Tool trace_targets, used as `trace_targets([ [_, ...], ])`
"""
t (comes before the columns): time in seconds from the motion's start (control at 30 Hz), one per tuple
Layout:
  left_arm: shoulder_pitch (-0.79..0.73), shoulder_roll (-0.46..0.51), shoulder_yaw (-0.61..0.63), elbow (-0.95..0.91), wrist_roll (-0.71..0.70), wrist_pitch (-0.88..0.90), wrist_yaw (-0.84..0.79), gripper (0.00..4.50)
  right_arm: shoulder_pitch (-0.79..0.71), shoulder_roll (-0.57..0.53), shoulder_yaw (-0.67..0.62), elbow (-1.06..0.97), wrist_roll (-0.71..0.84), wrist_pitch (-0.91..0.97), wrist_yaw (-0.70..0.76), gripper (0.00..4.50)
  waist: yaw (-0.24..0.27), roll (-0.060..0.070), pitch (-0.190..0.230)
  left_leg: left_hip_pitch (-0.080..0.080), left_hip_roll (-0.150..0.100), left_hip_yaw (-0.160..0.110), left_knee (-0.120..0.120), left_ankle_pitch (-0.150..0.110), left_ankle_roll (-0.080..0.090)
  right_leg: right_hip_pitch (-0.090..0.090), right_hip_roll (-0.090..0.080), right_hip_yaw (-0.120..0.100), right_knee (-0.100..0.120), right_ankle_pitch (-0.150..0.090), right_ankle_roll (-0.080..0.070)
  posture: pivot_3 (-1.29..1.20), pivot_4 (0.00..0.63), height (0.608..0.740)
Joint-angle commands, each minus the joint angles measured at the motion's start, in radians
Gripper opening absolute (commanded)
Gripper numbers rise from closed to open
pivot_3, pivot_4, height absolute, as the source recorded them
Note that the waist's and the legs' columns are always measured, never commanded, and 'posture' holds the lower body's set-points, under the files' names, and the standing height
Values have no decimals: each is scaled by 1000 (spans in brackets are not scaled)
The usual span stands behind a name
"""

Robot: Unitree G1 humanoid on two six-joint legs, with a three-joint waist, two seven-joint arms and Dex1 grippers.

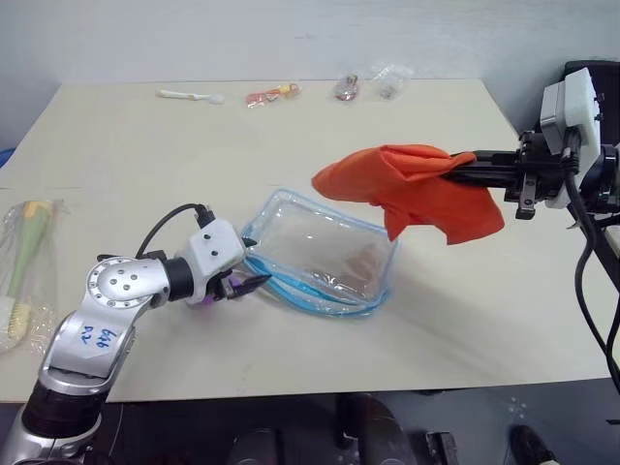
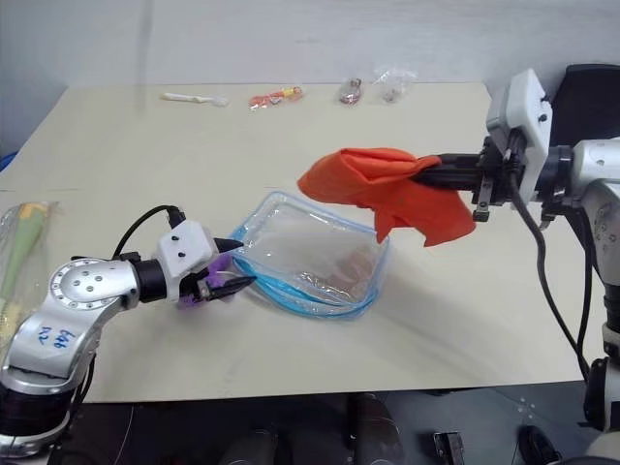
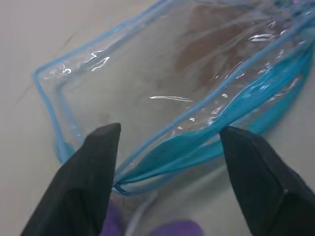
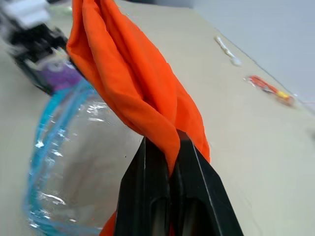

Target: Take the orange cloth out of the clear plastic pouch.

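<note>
One orange cloth point(image 1: 412, 187) pinched in right pincer point(image 1: 453, 172), above pouch point(image 1: 325, 252)

Right gripper point(image 1: 455, 174) raised above table height, two black fingers clamped tight, arm extended from the right. Left gripper point(image 3: 167, 142) held low, fingers point(image 3: 98, 162) spread wide apart, forearm angled inward.

A pale beige table point(image 1: 291, 368) carries the clutter. Along its far edge lie a white toothbrush-like stick point(image 1: 190, 96), a small red and yellow packet point(image 1: 272, 94), and two crinkled clear bags point(image 1: 371, 83). At the left edge rests a clear bag holding a green and yellow item point(image 1: 25, 257). A small purple thing point(image 2: 199, 294) sits nearer the front.
</note>
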Motion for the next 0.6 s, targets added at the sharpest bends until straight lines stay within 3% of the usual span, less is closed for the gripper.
trace_targets([
  [0.03,22,44,55,-60,-87,68,-42,4406,-55,24,6,106,-132,-171,-43,0,-3,0,0,0,0,0,0,0,0,0,0,0,0,0,0,0,150,740],
  [0.1,32,75,56,-54,-81,76,-37,4406,-69,36,17,170,-195,-256,-52,0,-6,0,0,0,0,1,0,0,0,-1,0,0,0,0,0,0,150,740],
  [0.2,44,114,127,-66,-197,145,-103,4406,-83,37,32,269,-314,-417,-103,0,-8,0,0,0,0,1,-1,0,0,-1,0,0,0,0,0,0,150,740],
  [0.3,22,198,276,-54,-404,268,-227,4406,-96,24,22,383,-428,-578,-203,0,-9,1,0,-1,0,0,0,0,0,-1,0,0,0,0,0,0,150,740],
  [0.47,-54,352,401,27,-678,398,-399,4406,-106,-6,15,528,-591,-860,-397,0,-18,2,1,-1,1,0,0,0,0,-2,0,0,0,-1,-1,0,150,740],
  [0.53,-167,355,371,89,-752,437,-374,4406,-77,-41,19,564,-671,-1020,-479,0,-20,6,3,-2,0,-1,0,0,0,-2,0,0,0,-1,-1,0,150,740],
  [0.6,-319,283,309,157,-812,491,-278,4406,8,-70,6,570,-695,-1138,-514,0,-18,6,3,-2,0,-3,0,0,-1,-1,-1,0,0,-1,-1,0,150,740],
])
